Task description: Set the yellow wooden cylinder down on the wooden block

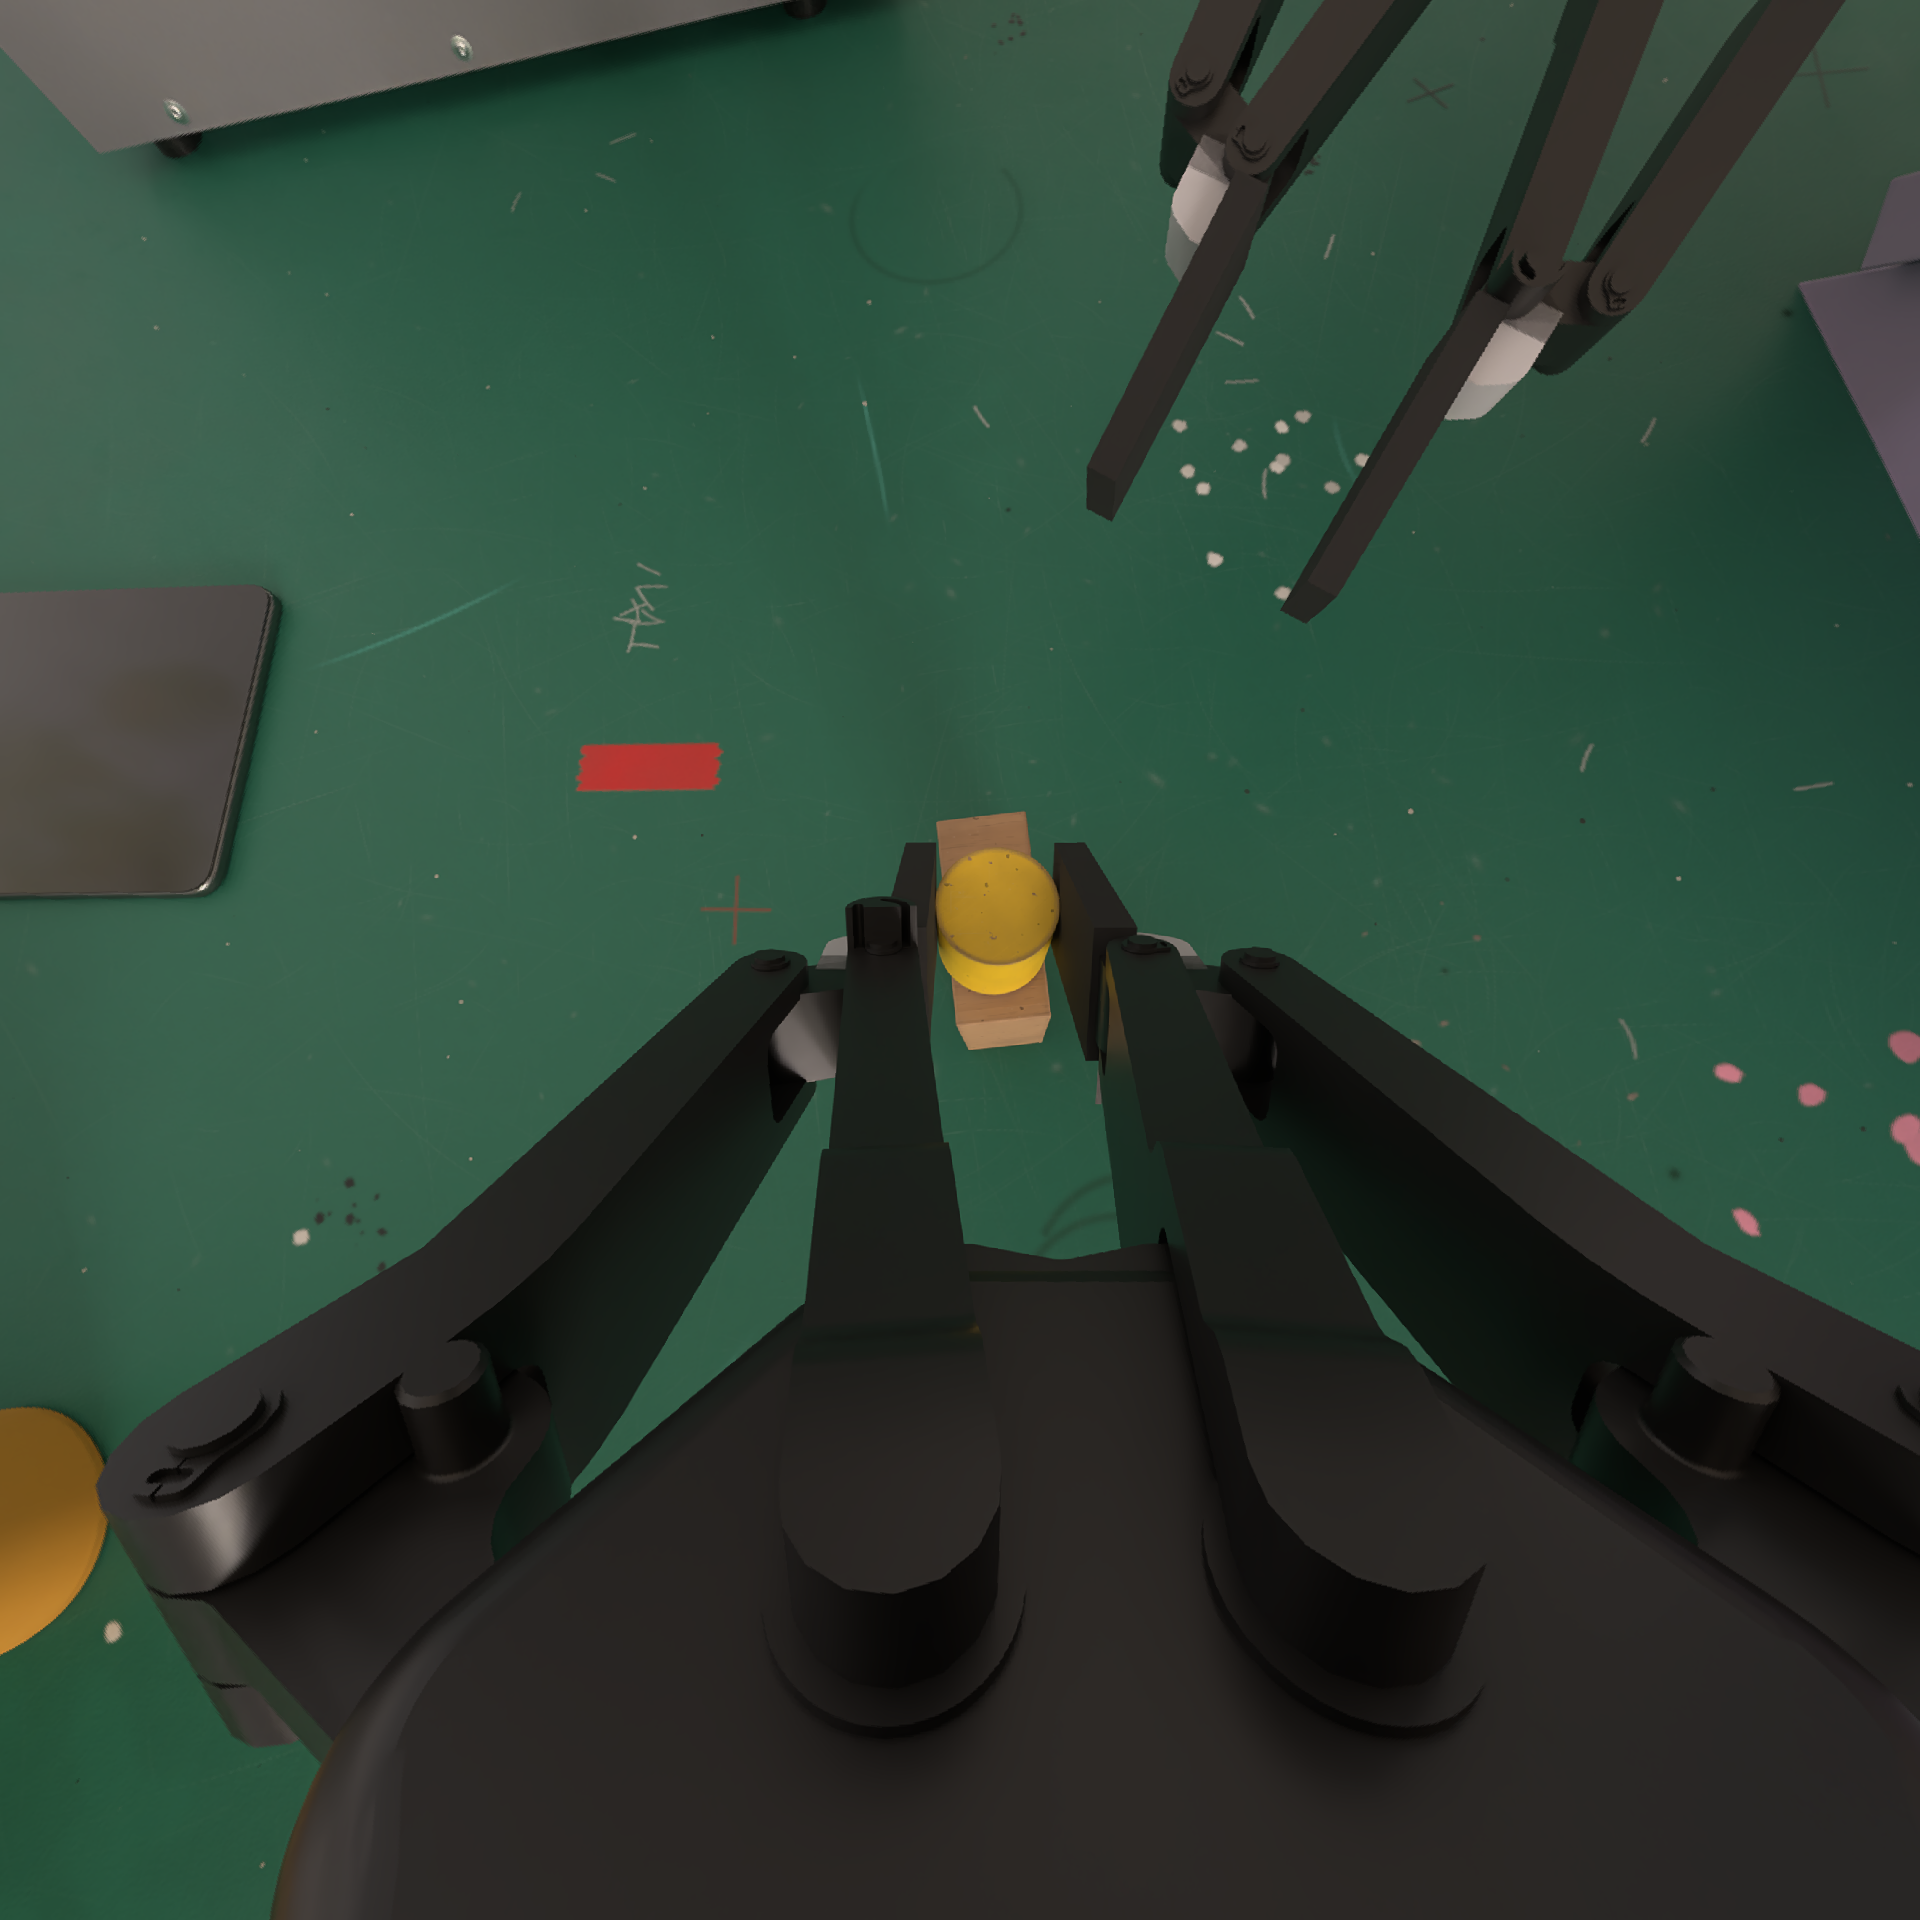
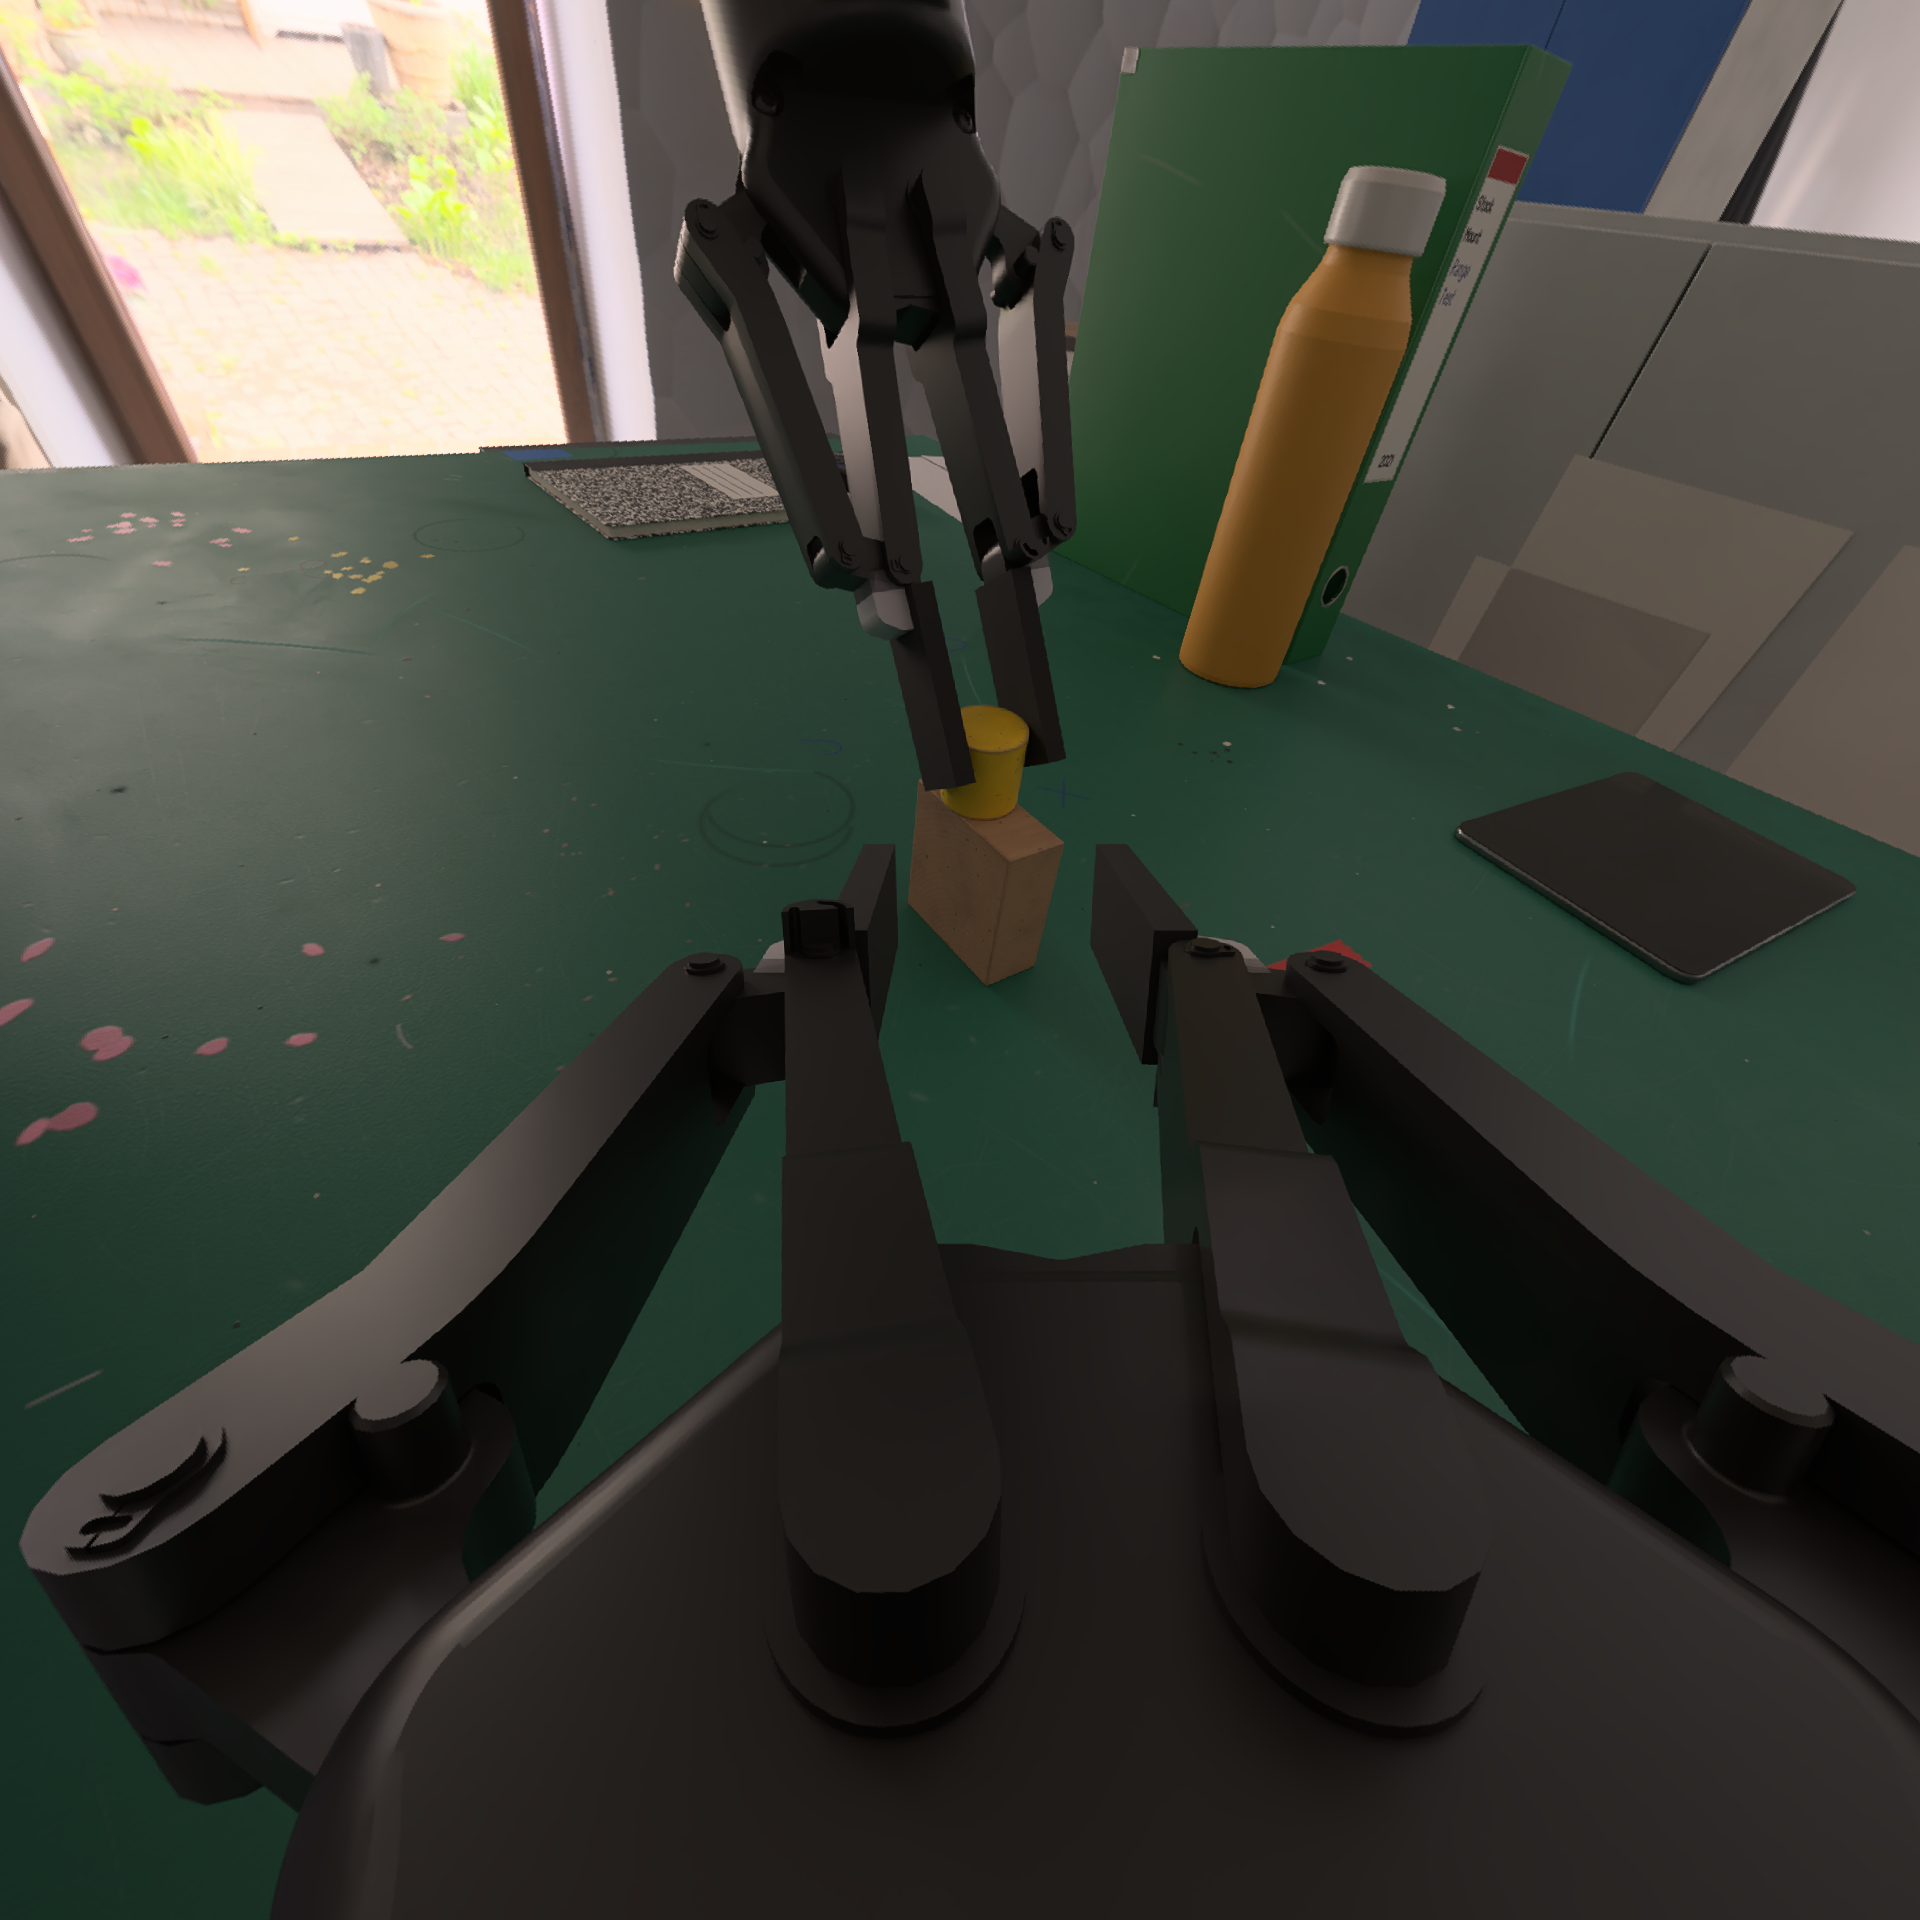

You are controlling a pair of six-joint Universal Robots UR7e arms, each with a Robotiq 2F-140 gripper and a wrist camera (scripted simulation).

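The yellow wooden cylinder (image 1: 995, 920) stands upright with its base on the top face of the wooden block (image 1: 1000, 1023), which stands on the green table. My left gripper (image 1: 992, 873) reaches down from above and is shut on the cylinder, one finger on each side. In the right wrist view the cylinder (image 2: 992, 774) sits between the left gripper's fingers (image 2: 995, 767) on top of the block (image 2: 982, 899). My right gripper (image 2: 994, 857) is open and empty, low over the table, just in front of the block. It also shows in the left wrist view (image 1: 1205, 556).
An orange bottle (image 2: 1299, 447) stands against a green binder (image 2: 1247, 260) behind the block to the right. A dark flat pad (image 2: 1662, 878) lies to the right and a speckled notebook (image 2: 665, 488) at the back. A red tape strip (image 1: 649, 767) marks the table.
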